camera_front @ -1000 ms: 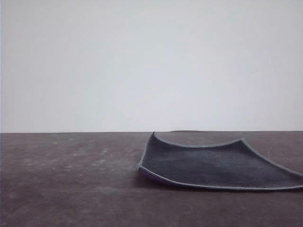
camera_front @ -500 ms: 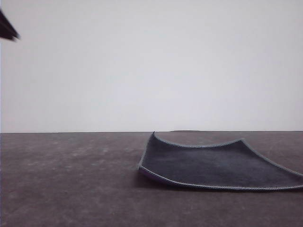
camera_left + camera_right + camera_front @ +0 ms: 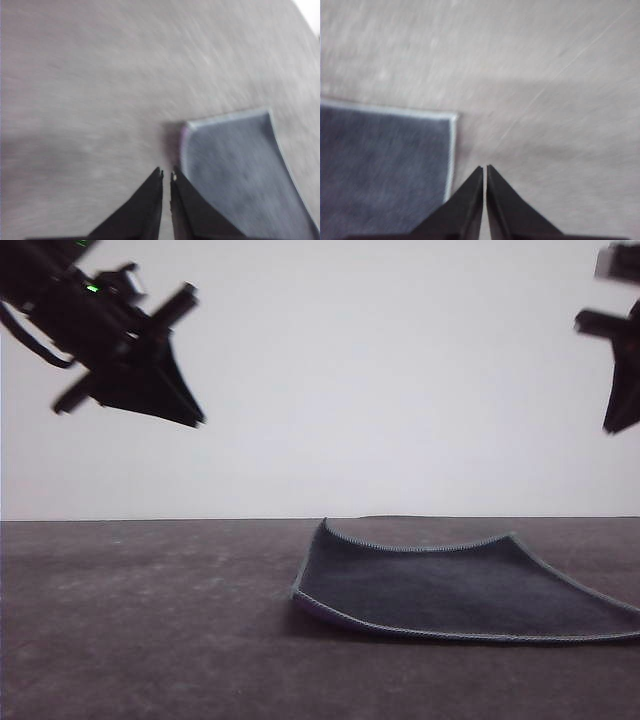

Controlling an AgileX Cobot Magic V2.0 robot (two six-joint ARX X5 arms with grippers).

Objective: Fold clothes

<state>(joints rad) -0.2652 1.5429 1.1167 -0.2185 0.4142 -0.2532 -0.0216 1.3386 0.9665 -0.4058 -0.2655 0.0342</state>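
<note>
Cloth (image 3: 455, 585) lies flat on the dark counter (image 3: 150, 620), right of centre, dark grey-blue face up, grey stitched edging all round. A sliver of purple shows under its near left corner; the far corners curl up slightly. Left gripper (image 3: 195, 418) hangs high above the counter's left side, well apart from the cloth, jaws pressed nearly together. Right gripper (image 3: 485, 169) likewise aloft, jaws pressed together, over bare counter just beside a cloth corner.

Front camera low, level across table (image 3: 150, 620); both wrist cameras look down from above; all share cloth (image 3: 450, 590)
</note>
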